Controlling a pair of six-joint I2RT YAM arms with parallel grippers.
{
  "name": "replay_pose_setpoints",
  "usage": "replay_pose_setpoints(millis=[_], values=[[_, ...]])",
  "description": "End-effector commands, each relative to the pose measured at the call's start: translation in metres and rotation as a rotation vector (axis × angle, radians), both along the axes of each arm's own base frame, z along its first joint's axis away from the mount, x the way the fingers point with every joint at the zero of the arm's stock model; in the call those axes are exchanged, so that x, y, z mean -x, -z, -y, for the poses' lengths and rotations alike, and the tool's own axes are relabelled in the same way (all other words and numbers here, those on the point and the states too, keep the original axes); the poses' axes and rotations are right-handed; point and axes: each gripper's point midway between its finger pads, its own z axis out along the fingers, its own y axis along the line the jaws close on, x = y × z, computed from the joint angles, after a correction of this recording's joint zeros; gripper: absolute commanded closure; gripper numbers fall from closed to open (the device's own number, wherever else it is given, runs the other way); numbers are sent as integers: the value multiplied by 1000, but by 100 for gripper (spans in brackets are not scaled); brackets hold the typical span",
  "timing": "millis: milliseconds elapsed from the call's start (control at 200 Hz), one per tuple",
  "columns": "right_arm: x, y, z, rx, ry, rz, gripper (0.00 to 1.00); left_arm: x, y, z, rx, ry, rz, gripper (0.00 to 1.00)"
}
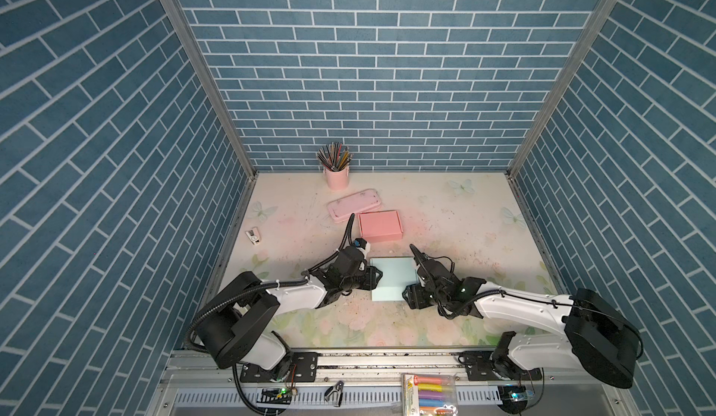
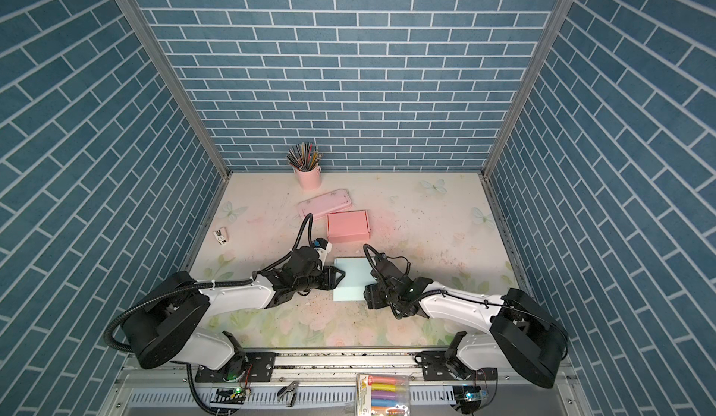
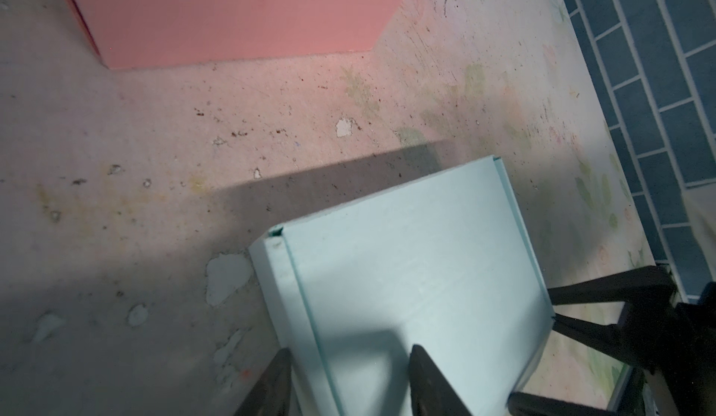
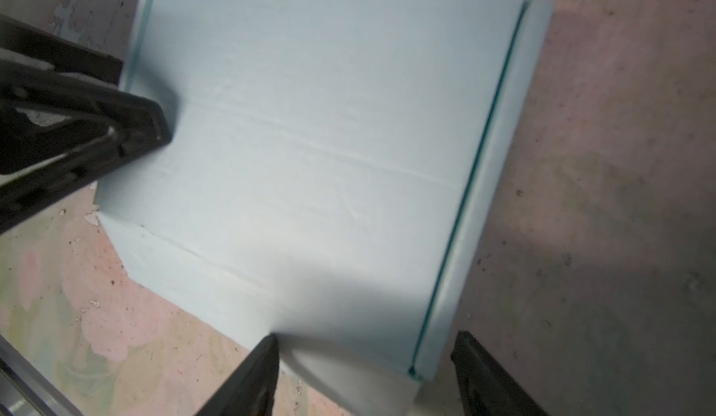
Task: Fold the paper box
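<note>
Jaws: left gripper (image 3: 350, 350) parted, astride the left side wall of the pale blue cardboard box (image 3: 418, 259); right gripper (image 4: 368, 336) parted, astride its near right corner; neither clamps the card.
Arms: both forearms reach low and inward from the front rail, fingers facing each other across the lid.
Box place: flat on the floral tabletop (image 1: 465, 220), mid-width, nearer the front edge.
Room: bare tabletop out to the right edge; closed pink cardboard box (image 1: 379, 226) behind, apart.
Hidden: finger bases cut off in wrist views; fingertip contact unclear.
</note>
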Motion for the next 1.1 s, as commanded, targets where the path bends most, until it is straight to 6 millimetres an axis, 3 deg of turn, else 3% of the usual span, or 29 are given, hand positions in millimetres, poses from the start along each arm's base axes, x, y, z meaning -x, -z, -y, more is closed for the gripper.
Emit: replay_pose_setpoints(millis=[0, 490, 775, 1095], values=[[0, 0, 11, 59, -17, 34, 28, 8, 18, -10, -56, 2, -41, 51], [-12, 16, 19, 174, 49, 32, 36, 9, 21, -9, -65, 13, -47, 51], [-20, 19, 13, 166, 68, 40, 40, 12, 23, -10, -62, 21, -53, 51], [-12, 19, 28, 168, 107, 20, 40, 19, 16, -19, -73, 31, -50, 50]])
